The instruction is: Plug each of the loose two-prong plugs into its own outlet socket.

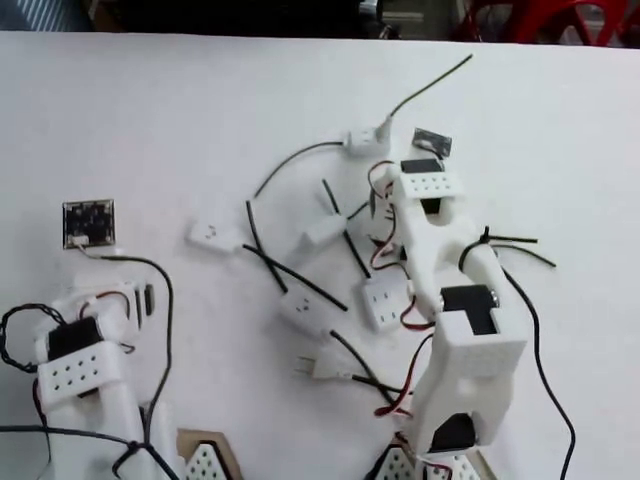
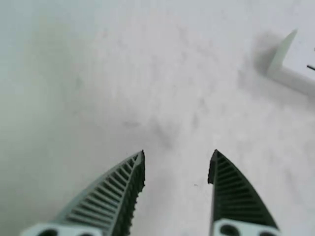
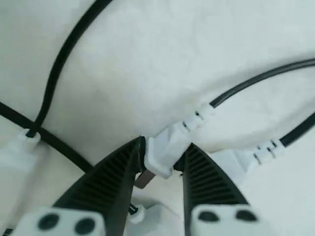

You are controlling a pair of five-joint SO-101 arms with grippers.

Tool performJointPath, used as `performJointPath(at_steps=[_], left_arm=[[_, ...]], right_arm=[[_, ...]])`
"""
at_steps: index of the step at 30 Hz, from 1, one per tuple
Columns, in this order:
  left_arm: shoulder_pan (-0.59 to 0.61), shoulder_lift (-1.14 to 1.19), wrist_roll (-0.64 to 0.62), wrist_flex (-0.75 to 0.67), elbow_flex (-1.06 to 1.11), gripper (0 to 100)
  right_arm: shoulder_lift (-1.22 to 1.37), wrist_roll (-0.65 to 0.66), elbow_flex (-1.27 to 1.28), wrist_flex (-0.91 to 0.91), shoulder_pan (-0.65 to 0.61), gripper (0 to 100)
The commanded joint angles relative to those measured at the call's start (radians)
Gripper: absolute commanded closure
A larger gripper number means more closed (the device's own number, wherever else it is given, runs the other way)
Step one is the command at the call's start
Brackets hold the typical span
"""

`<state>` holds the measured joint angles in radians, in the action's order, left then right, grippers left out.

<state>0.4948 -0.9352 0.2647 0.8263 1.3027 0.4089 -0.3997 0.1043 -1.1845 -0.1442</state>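
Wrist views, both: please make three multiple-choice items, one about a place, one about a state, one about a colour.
1. The left gripper is over: A) bare table; B) a socket; C) a heap of cords.
2. The right gripper is: A) open, empty; B) shut on a white plug; C) shut on a screwdriver.
3. That plug's cord is: A) red; B) yellow; C) black.
Answers: 1 A, bare table surface lies below its open fingers; 2 B, both fingers press the plug's body; 3 C, a black cord leaves the plug's white sleeve.
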Motion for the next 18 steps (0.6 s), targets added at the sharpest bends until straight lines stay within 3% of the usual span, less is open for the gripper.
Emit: performJointPath(at_steps=[1,10,14,18], left_arm=[[0.005,-0.03,-0.002,-0.021,-0.008,78],[0.005,-0.03,-0.002,-0.021,-0.006,78],[0.005,-0.03,-0.002,-0.038,-0.003,78],[0.005,-0.028,-0.002,-0.04,-0.003,78]], right_arm=[[-0.027,0.021,-0.025,-0.031,0.001,98.6],[-0.036,0.333,-0.038,-0.054,-0.002,96.3],[-0.038,0.348,-0.038,-0.068,0.002,87.7],[-0.047,0.345,-0.043,-0.061,-0.004,87.6]])
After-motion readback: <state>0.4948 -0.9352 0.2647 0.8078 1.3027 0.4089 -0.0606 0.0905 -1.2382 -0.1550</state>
